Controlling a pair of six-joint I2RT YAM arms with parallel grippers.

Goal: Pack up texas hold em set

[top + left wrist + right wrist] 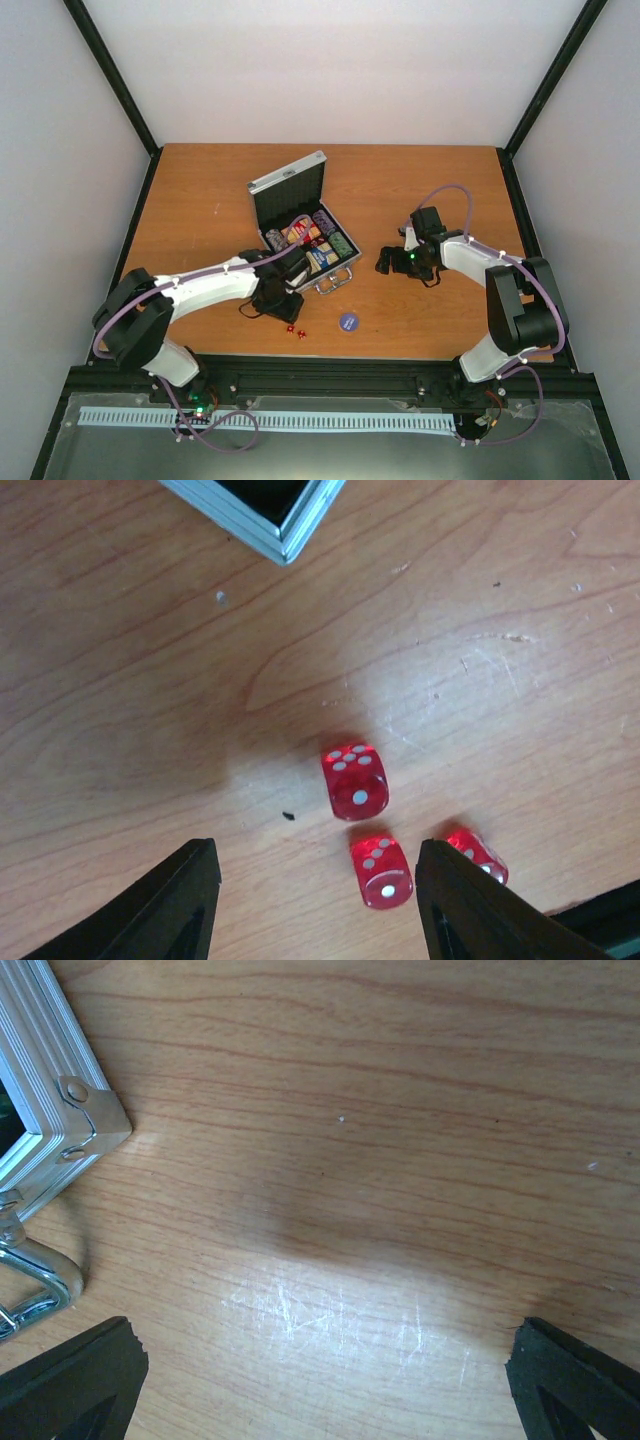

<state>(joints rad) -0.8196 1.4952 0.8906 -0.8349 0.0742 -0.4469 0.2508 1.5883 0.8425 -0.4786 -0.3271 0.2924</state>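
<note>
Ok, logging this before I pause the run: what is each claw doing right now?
Left claw: open, empty, over the red dice.
Right claw: open, holding nothing.

The small metal case [288, 178] is shiny silver with ribbed lines along its edge, and black inside. The round chip stacks [323, 221] have stripy edges, some purple, some green. The flat card box [298, 234] is red-orange. Three little see-through dice [355, 780] are red with white dots. The small round disc [348, 322] is blue-purple. The wooden table [380, 1160] is warm brown with wavy lines.
</note>
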